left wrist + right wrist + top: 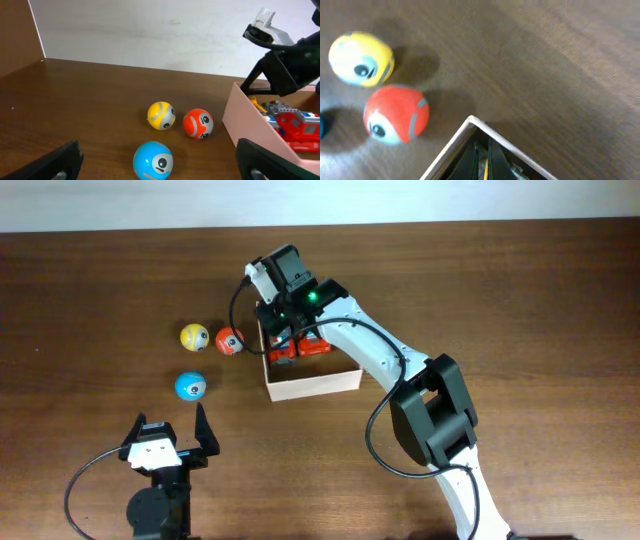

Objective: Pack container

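We have one arm reaching out, the other held back.

Our right arm (400, 370) runs out in a long white arc, bent at the elbow, with the wrist pitched down so the right gripper (284, 336) points down at a slant. Its dark fingers (469, 159) sit close together with only a thin slit between them, and we cannot tell whether they pinch anything. Our left gripper (171, 425) is held level, its fingers (55, 162) spread wide apart.

yellow ball (194, 337), orange ball (230, 341), blue ball (190, 386), cream container (312, 383)
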{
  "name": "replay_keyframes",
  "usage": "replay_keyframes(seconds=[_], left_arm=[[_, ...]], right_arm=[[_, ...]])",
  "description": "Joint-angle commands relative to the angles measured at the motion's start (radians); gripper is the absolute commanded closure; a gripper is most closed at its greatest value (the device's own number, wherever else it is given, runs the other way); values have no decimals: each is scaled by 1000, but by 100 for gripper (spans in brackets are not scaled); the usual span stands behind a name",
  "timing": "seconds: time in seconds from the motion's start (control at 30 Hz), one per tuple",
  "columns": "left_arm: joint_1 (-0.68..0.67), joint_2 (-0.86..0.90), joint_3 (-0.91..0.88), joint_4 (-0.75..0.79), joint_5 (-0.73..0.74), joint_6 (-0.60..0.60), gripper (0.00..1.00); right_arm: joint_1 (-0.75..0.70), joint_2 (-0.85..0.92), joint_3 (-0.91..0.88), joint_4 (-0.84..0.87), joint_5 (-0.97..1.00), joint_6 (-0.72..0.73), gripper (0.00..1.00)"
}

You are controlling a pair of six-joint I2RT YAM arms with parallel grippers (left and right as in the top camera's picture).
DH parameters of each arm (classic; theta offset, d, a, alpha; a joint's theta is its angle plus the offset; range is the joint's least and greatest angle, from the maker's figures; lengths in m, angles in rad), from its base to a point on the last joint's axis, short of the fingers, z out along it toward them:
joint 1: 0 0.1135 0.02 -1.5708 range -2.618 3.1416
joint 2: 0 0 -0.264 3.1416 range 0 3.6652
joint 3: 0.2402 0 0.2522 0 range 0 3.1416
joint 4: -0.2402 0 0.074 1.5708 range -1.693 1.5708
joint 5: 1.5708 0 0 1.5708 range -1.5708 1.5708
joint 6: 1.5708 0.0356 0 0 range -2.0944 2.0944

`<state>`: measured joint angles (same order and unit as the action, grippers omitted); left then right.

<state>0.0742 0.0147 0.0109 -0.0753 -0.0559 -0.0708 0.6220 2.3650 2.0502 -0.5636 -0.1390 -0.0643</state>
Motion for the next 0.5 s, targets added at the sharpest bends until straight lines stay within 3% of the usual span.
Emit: replay_keyframes(seconds=[0.0, 0.47], left_arm=[[-4, -8, -2, -5, 8, 12, 1], [-4, -8, -2, -5, 8, 12, 1]], right_arm=[[6, 13, -3, 24, 84, 70, 96], [5, 13, -3, 55, 125, 103, 96]])
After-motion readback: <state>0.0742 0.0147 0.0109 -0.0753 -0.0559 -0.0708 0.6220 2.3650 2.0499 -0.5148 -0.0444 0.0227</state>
